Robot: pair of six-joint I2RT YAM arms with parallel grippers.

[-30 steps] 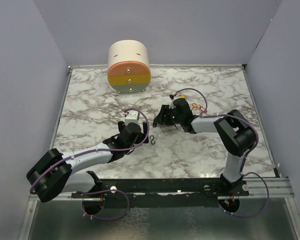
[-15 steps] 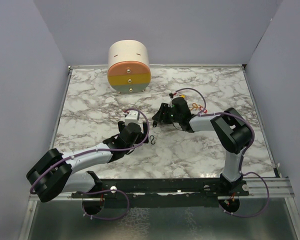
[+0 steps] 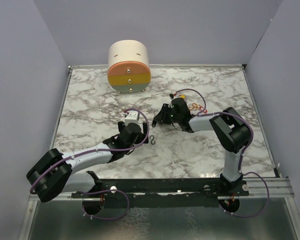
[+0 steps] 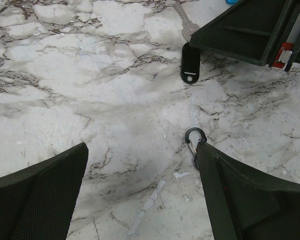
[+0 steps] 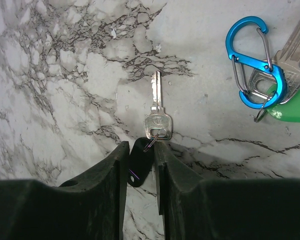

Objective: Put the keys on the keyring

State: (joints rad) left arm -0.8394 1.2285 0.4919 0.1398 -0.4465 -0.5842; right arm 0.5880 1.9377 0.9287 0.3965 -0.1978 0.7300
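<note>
Marble table (image 3: 90, 105) between lilac walls, with one claw closing on a key's tag.

From above, a round drawer unit (image 3: 129, 67) stands at the table's 11 o'clock. The left claw (image 3: 144, 134) sits near the middle with a small black clip (image 3: 152, 139) just beside it at 3 o'clock, and the right claw (image 3: 160, 119) is close by at 1 o'clock. In the left wrist view the fingers are spread wide with nothing between them. The black clip lies flat against the tip of the right-hand finger, and a black tag (image 4: 190, 65) lies at 1 o'clock under the other claw's body. In the right wrist view the fingers are narrow, closing on that black tag. A small ring joins the tag to a silver key (image 5: 157, 112), which lies flat and points to 12 o'clock. At 2 o'clock, well apart, a blue clip (image 5: 253, 60) carries more silver keys and a green tag (image 5: 292, 107).
</note>
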